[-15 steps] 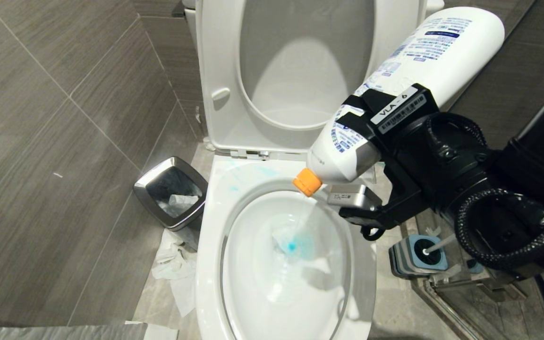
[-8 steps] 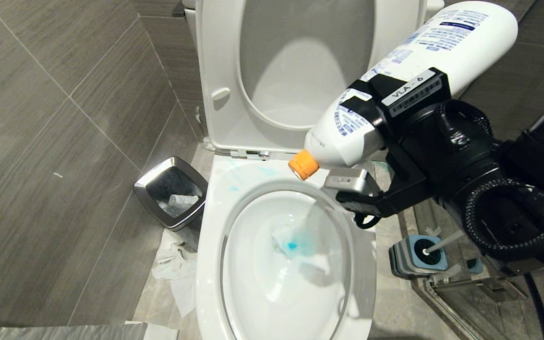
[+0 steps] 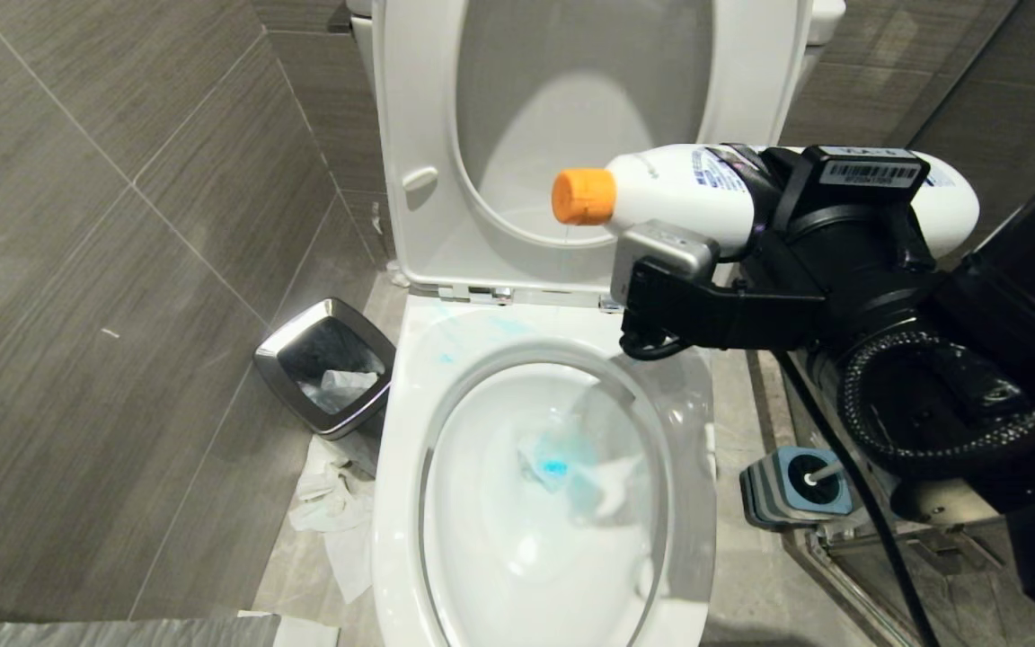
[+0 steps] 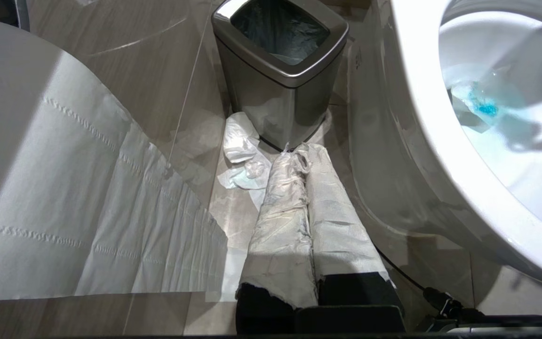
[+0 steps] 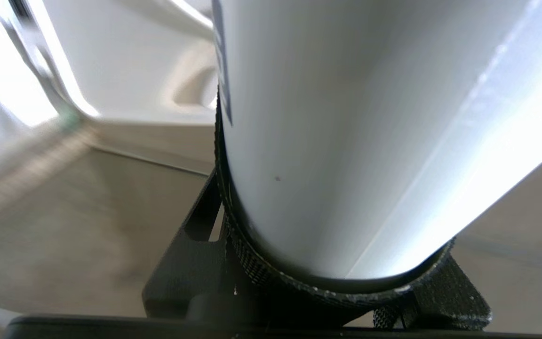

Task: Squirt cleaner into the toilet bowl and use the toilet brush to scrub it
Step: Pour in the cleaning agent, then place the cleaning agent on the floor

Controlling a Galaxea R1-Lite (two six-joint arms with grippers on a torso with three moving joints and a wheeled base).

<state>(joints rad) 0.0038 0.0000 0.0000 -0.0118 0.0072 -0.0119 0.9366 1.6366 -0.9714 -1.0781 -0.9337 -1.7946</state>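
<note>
While right gripper [image 3: 756, 202] fingers clamp the printed bottle [image 3: 670, 190], its label text stays unreadable.

I am seeing a small square steel bin [image 3: 324, 368] sitting on the floor against the grey tiled wall [image 3: 104, 270], its black liner showing at the mouth with a bit of crumpled white paper lying inside. More crumpled tissue [image 3: 329, 503] is lying on the floor just in front of the bin. Through the left wrist view, a wide sheet of perforated toilet paper [image 4: 64, 212] is hanging close to the lens.
</note>
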